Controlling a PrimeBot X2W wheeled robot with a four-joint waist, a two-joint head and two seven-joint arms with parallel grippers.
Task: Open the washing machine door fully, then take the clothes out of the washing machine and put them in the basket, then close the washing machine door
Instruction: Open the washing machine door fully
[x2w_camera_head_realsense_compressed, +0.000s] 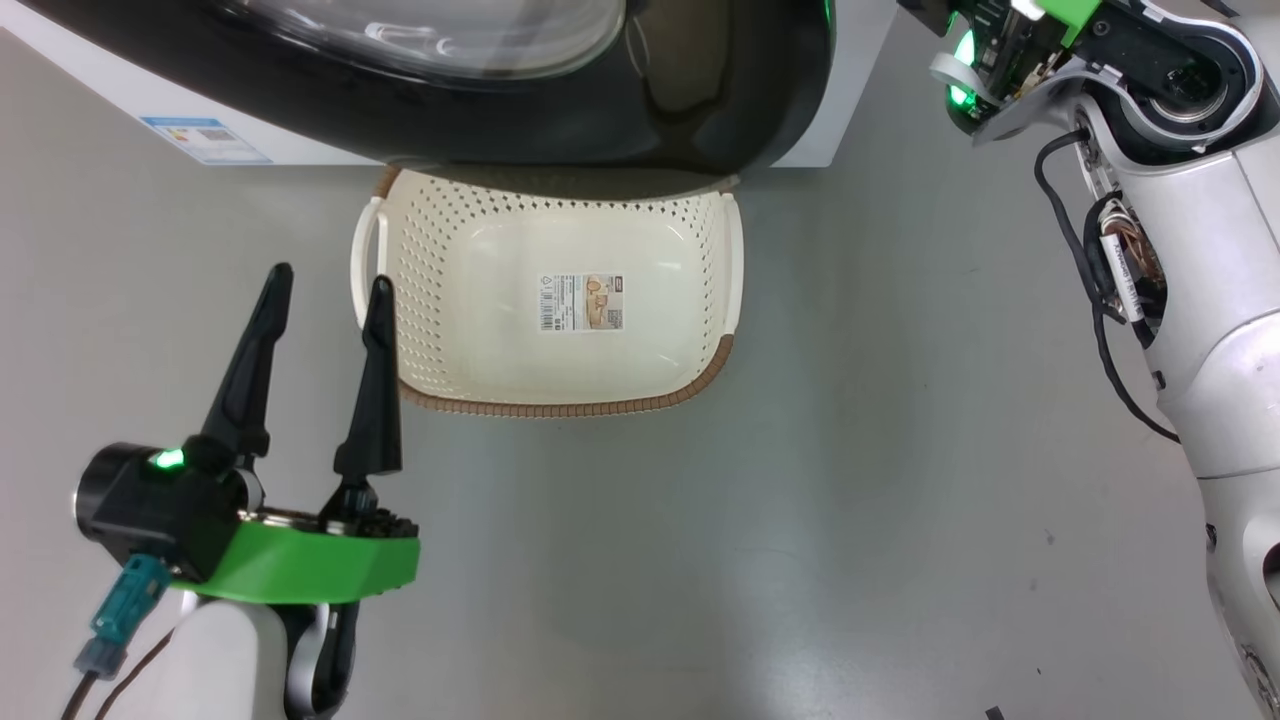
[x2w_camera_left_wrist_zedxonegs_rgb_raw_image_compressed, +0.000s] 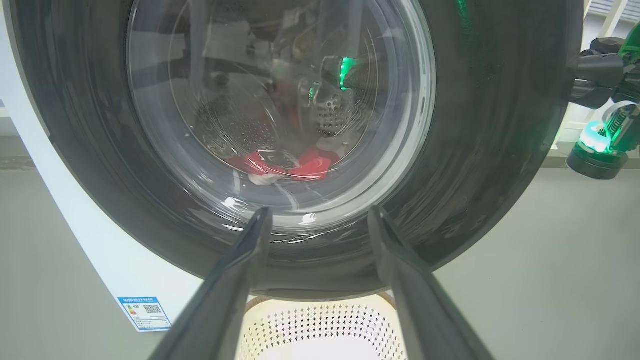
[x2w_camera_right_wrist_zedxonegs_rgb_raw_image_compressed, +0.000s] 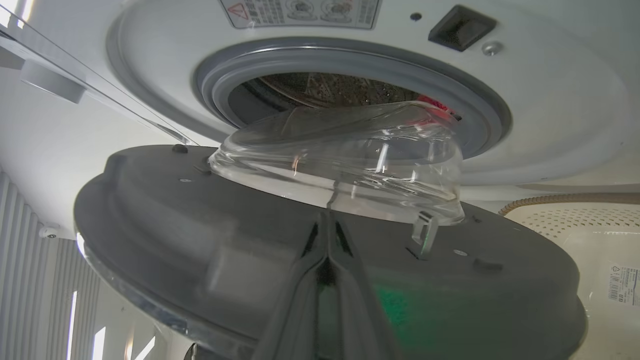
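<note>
The washing machine door (x2w_camera_head_realsense_compressed: 700, 110) stands partly open, its glossy black rim overhanging the far end of the basket (x2w_camera_head_realsense_compressed: 560, 405), which holds nothing but its paper label. My left gripper (x2w_camera_head_realsense_compressed: 330, 278) is open beside the basket's left handle, pointing at the door's outer face (x2w_camera_left_wrist_zedxonegs_rgb_raw_image_compressed: 500, 125). Through the glass I see red and white clothes (x2w_camera_left_wrist_zedxonegs_rgb_raw_image_compressed: 310, 167) low in the drum. My right gripper (x2w_camera_right_wrist_zedxonegs_rgb_raw_image_compressed: 327, 217) is shut, its tips against the door's grey inner side (x2w_camera_right_wrist_zedxonegs_rgb_raw_image_compressed: 175, 210) just below the glass bowl (x2w_camera_right_wrist_zedxonegs_rgb_raw_image_compressed: 350, 160). A bit of red clothes (x2w_camera_right_wrist_zedxonegs_rgb_raw_image_compressed: 440, 104) shows past the grey rubber ring (x2w_camera_right_wrist_zedxonegs_rgb_raw_image_compressed: 350, 60).
The white washing machine (x2w_camera_head_realsense_compressed: 300, 150) with its blue label (x2w_camera_head_realsense_compressed: 205, 140) fills the back. My right arm (x2w_camera_head_realsense_compressed: 1180, 200) reaches up along the right side, its wrist (x2w_camera_left_wrist_zedxonegs_rgb_raw_image_compressed: 600, 145) beyond the door's edge. Bare grey floor (x2w_camera_head_realsense_compressed: 850, 500) lies in front of the basket.
</note>
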